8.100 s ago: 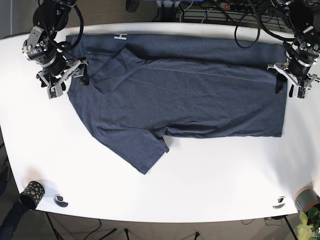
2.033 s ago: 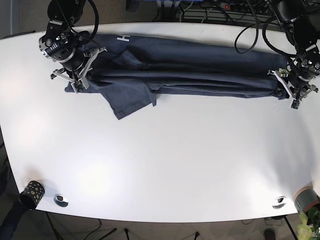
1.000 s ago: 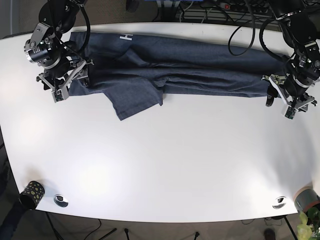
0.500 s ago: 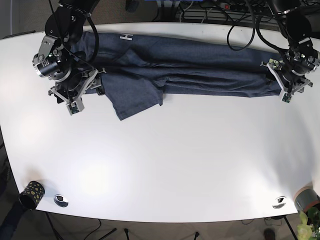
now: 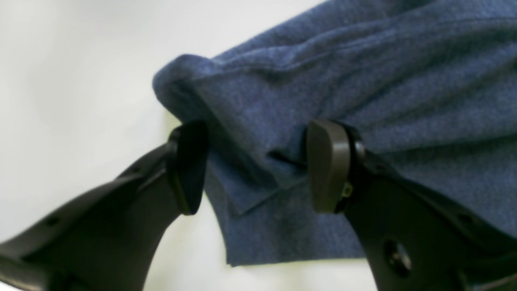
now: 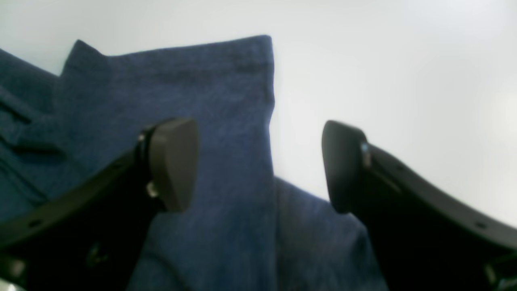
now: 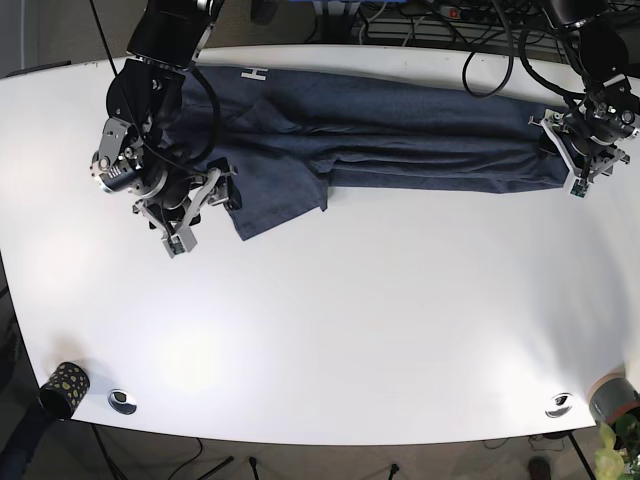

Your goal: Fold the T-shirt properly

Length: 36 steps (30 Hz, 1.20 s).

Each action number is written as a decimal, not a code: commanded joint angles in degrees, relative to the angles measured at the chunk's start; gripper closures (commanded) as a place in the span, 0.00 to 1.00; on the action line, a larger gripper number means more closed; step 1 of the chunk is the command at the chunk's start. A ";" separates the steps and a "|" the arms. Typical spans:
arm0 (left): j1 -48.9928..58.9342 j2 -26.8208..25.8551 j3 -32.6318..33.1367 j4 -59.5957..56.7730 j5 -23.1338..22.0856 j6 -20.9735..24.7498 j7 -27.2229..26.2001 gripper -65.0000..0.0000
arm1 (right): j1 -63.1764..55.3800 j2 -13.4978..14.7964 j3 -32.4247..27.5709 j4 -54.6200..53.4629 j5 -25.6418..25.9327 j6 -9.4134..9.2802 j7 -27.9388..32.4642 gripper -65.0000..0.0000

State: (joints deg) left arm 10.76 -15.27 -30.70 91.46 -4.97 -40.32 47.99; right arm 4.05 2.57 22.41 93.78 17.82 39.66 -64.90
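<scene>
Shirt (image 7: 400,135) lies as a long band along the table's (image 7: 350,330) far edge (first lengthwise fold done); one sleeve (image 7: 275,200) sticks out unfolded. Left gripper (image 5: 258,165) and right gripper (image 6: 258,165) both hang released over cloth; crosswise folds remain.

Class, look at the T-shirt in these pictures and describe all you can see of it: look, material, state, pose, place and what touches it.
The T-shirt is dark blue, a soft knit by its look, with a small white mark near its top edge. It lies folded into a long, creased band along the far side of the white table, one sleeve sticking out toward the near side. The open left gripper straddles its bunched end; the open right gripper straddles the sleeve's edge.
</scene>
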 commanded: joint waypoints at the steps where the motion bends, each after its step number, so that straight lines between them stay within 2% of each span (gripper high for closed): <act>1: -0.35 -0.95 -0.29 0.54 -0.08 0.32 -0.56 0.45 | 2.06 1.17 -0.22 -2.04 0.94 0.34 2.79 0.30; 8: -0.35 -0.95 -0.38 0.63 -0.26 0.32 -0.56 0.45 | 4.87 2.93 -0.30 -11.10 0.94 0.34 5.26 0.30; 15: -0.35 -0.86 -0.38 0.36 -0.26 0.32 -0.56 0.45 | 4.87 2.84 -0.39 -14.08 0.94 0.34 7.10 0.30; 25: -0.43 -0.78 -0.29 0.28 -0.26 0.32 -0.56 0.45 | 3.37 0.90 -6.63 -14.00 1.21 0.34 7.63 0.30; 27: -0.43 -0.78 -0.29 0.28 -0.26 0.32 -0.56 0.45 | 3.29 -0.24 -6.63 -14.08 0.94 0.34 7.72 0.30; 32: -0.43 -0.78 -0.29 0.19 -0.26 0.32 -0.56 0.45 | 3.29 -0.68 -5.84 -14.08 1.03 0.34 7.81 0.31; 34: -0.43 -0.78 -0.29 0.19 -0.26 0.32 -0.56 0.45 | 3.37 -0.68 -5.75 -14.08 1.03 0.34 8.42 0.38; 36: -0.43 -0.78 -0.29 0.19 -0.26 0.32 -0.56 0.45 | 3.37 -0.68 -5.84 -14.08 1.03 0.34 10.00 0.52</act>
State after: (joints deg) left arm 10.63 -15.27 -30.76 91.00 -5.13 -40.32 47.99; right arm 6.70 1.61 16.51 79.09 19.29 40.07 -55.70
